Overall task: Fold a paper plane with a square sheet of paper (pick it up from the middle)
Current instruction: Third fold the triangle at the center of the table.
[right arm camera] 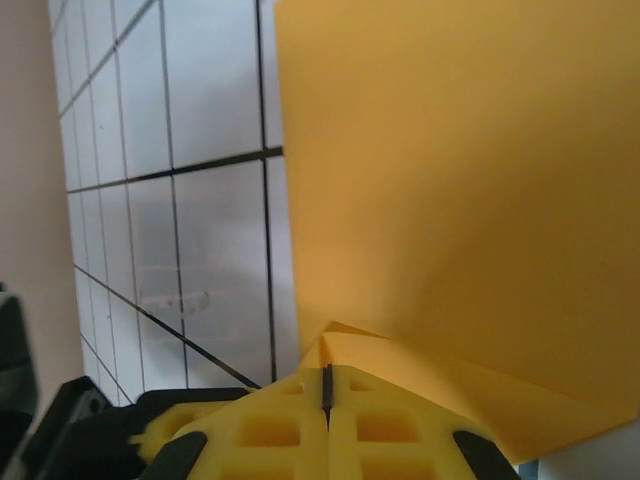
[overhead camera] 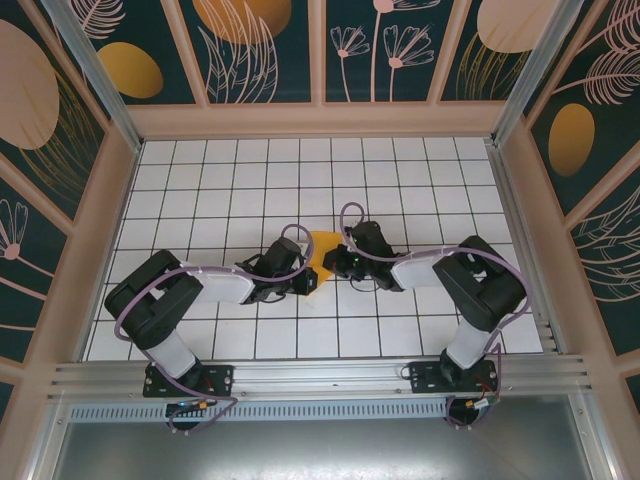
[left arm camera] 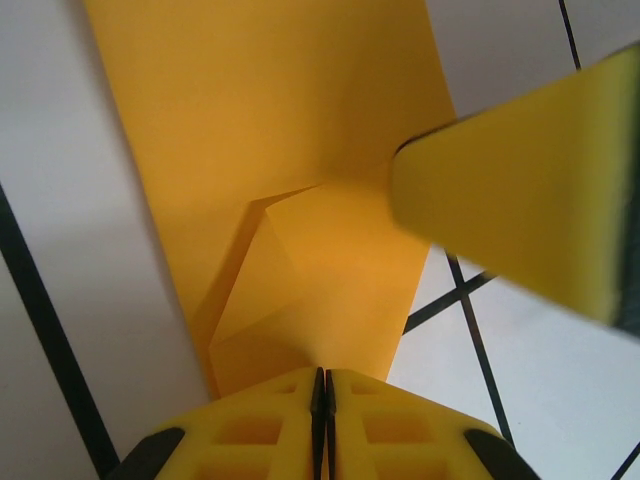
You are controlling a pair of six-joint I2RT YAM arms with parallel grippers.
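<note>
The orange-yellow sheet of paper [overhead camera: 322, 252] lies between both grippers on the middle of the tiled floor, partly folded. In the left wrist view the paper [left arm camera: 290, 150] shows a raised folded flap, and its near edge runs into my left gripper [left arm camera: 322, 388], which is part open. The right gripper's yellow finger [left arm camera: 520, 190] touches the paper from the right. In the right wrist view the paper [right arm camera: 460, 200] lies as a broad sheet, and a folded corner sits in my right gripper [right arm camera: 326, 382], which is shut on it. From above, the left gripper [overhead camera: 304, 281] and right gripper [overhead camera: 339, 262] nearly meet.
The white tiled floor [overhead camera: 250, 190] with black grid lines spreads around the arms. Patterned walls [overhead camera: 60, 200] enclose it on three sides. An aluminium rail [overhead camera: 320, 375] carrying both arm bases runs along the near edge.
</note>
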